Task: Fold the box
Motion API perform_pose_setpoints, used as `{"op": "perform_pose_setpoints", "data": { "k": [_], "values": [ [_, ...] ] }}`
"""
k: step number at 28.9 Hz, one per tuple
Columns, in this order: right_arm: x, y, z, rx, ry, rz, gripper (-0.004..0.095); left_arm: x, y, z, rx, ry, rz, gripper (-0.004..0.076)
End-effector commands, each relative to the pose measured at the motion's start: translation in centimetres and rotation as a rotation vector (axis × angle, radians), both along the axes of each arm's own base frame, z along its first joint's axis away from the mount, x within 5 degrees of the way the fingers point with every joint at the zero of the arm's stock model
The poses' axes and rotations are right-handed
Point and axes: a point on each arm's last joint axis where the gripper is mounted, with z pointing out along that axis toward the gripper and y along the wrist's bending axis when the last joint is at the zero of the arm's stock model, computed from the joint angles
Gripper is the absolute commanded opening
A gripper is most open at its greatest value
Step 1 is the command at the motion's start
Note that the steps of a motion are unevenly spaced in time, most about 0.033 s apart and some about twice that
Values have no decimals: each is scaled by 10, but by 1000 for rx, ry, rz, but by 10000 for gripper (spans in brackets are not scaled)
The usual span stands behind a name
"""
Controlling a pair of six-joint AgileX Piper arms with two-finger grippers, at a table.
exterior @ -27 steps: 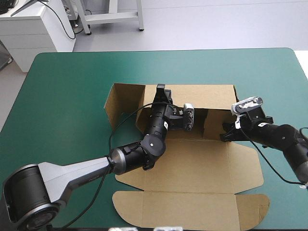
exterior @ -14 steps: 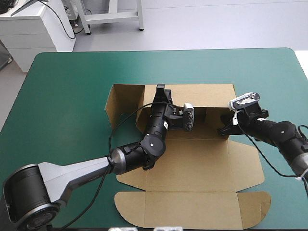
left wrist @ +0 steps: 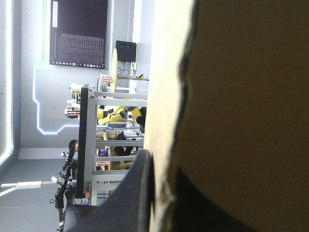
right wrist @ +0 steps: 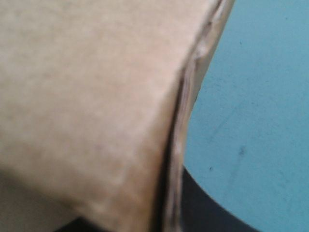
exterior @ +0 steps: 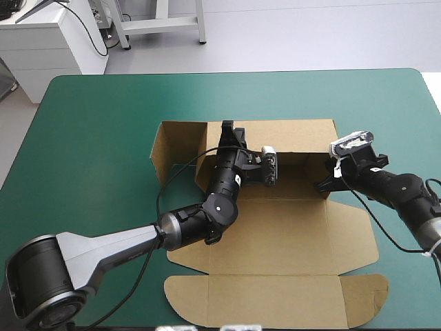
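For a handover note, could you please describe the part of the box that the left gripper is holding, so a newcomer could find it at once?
On the teal-green table, the brown box lies mostly flat. Along its far side stands the long back wall, the left gripper shut on its top edge; its neighbours, the side walls, are much shorter.

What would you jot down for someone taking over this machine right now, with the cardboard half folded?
The left hand, two black fin-shaped fingers, is shut on the raised far wall of the brown cardboard box, near its left end.
The right hand is shut on a board edge at the box's right end.
The box sits mid-table on the teal-green cover.
Done: far wall and far-left side wall are up.
Left: the right side flap and the near rounded lid flap lie flat.
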Motion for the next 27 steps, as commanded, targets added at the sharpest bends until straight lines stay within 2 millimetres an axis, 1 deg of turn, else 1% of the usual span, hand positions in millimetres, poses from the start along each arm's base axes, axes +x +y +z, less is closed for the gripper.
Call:
{"op": "perform_pose_setpoints", "data": {
  "k": [1, 11, 13, 16, 18, 21, 23, 25, 27],
  "values": [
    [-6, 0, 22, -18, -72, 29, 1, -4, 0, 21, -54, -46, -20, -8],
    [-10, 0, 21, -32, -45, 34, 1, -4, 0, 21, -54, -44, -24, -8],
    [-10, 1, 21, -20, -32, 38, 1, -4, 0, 21, -54, -44, -24, 7],
    [-11, 0, 20, -15, -17, 30, 1, -4, 0, 21, -73, -36, -24, 74],
    [-11, 0, 19, -24, -9, 26, 1, -4, -1, 19, -72, -32, -25, 160],
    [-12, -1, 18, -44, 7, 33, 2, -3, -2, 18, -68, -30, -25, 311],
    [-12, -2, 17, -48, 17, 25, 1, -3, -2, 18, -68, -29, -25, 388],
    [-13, -3, 16, -52, 23, 16, 1, -3, -2, 18, -68, -29, -25, 407],
    [-13, -3, 16, -55, 27, 10, 1, -5, -3, 18, -68, -29, -29, 403]
  ]
}}
